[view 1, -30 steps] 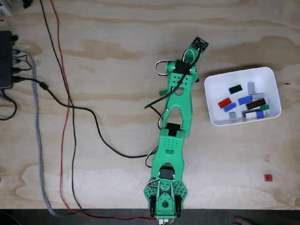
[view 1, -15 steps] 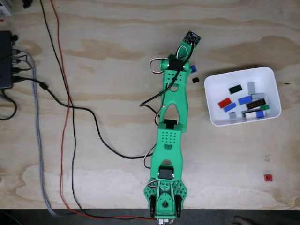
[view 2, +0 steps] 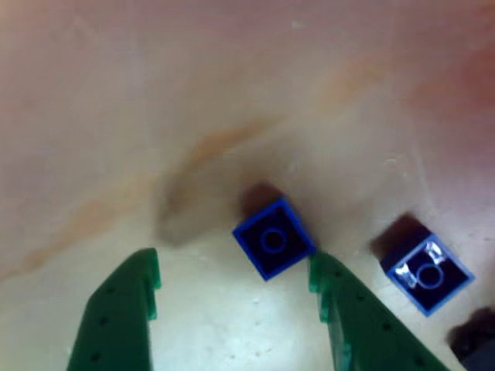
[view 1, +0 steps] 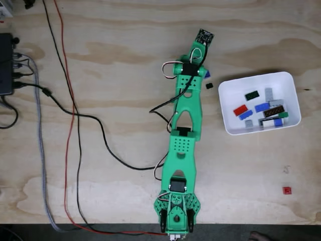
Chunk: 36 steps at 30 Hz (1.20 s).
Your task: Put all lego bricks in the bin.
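Observation:
My gripper [view 2: 232, 270] is open just above the wooden table, its two green fingers [view 2: 116, 309] spread wide. A small blue lego brick [view 2: 273, 239] lies between them, close to the right finger, and a second blue brick [view 2: 427, 274] lies outside that finger. In the fixed view the green arm [view 1: 184, 125] reaches up the table, with one blue brick [view 1: 206, 74] peeking out beside its wrist and a tiny black brick [view 1: 209, 86] next to it. The white bin [view 1: 230, 125] stands to the right, holding several bricks [view 1: 255, 107]. A red brick [view 1: 287, 190] lies at the lower right.
Black, red and grey cables [view 1: 75, 115] run down the left side of the table from a black box [view 1: 6, 64]. The arm's base [view 1: 176, 211] sits at the bottom edge. A small circuit board [view 1: 204, 36] sticks out above the wrist.
The arm's wrist has swung left, away from the bin, and reached slightly farther up the table. The blue and black bricks beside it have come into sight.

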Each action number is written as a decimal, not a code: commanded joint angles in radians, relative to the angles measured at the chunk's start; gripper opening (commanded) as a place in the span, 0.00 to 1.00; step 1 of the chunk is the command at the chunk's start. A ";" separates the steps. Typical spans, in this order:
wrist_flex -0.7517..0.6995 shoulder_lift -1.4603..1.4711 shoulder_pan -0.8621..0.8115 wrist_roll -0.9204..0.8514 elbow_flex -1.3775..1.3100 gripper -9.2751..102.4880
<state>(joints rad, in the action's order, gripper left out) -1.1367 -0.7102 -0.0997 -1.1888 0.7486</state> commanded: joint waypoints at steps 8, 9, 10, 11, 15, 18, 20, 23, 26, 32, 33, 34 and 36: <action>0.055 0.003 -0.021 -0.086 -0.064 0.22; 0.057 0.005 -0.020 -0.091 -0.064 0.22; 0.067 0.006 -0.020 -0.092 -0.064 0.21; 0.078 0.008 -0.020 -0.092 -0.064 0.21; 0.069 0.006 -0.015 -0.097 -0.066 0.10; 0.037 -0.026 -0.009 -0.067 -0.061 0.08; 0.051 -0.127 0.000 -0.011 0.005 0.08; 0.074 -0.440 0.008 0.095 0.153 0.08; 0.064 -0.759 -0.018 0.126 0.176 0.08; -0.114 -0.983 -0.199 0.083 0.138 0.08; -0.110 -1.005 -0.247 0.080 0.190 0.08; -0.104 -1.020 -0.293 0.069 0.242 0.08; -0.109 -1.023 -0.393 0.067 0.336 0.08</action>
<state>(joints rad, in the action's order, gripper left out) -1.2011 -1.3668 -0.1795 -1.1029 0.9587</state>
